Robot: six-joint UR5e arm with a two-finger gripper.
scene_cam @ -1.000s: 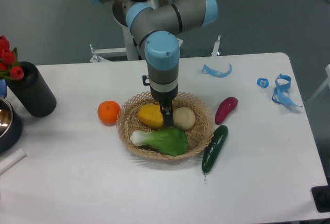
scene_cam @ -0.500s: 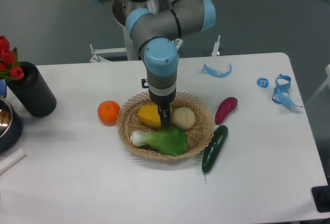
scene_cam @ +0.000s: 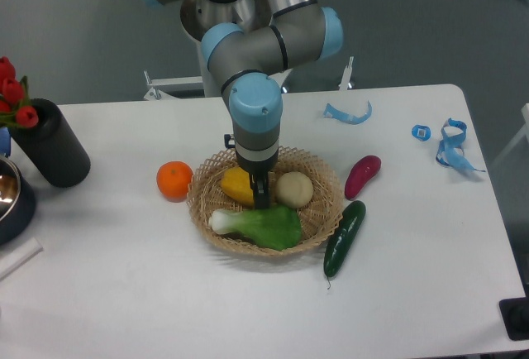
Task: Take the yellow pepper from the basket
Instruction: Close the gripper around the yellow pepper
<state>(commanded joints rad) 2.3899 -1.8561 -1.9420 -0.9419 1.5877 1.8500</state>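
The yellow pepper (scene_cam: 235,184) lies in the left part of the round wicker basket (scene_cam: 319,174), partly hidden behind my gripper. My gripper (scene_cam: 259,196) points straight down into the basket, its dark fingers at the pepper's right edge, between the pepper and a beige potato (scene_cam: 294,189). The jaws are open, but I cannot tell whether they touch the pepper. A green leafy cabbage (scene_cam: 258,225) lies at the basket's front.
An orange (scene_cam: 174,179) sits left of the basket. A red chili (scene_cam: 362,175) and a green cucumber (scene_cam: 344,237) lie to its right. A black cylinder (scene_cam: 51,144) with red flowers and a metal bowl (scene_cam: 11,198) stand at the far left. Blue scraps (scene_cam: 450,145) lie at the back right.
My gripper has shifted slightly left, closer over the yellow pepper. The objects have not moved.
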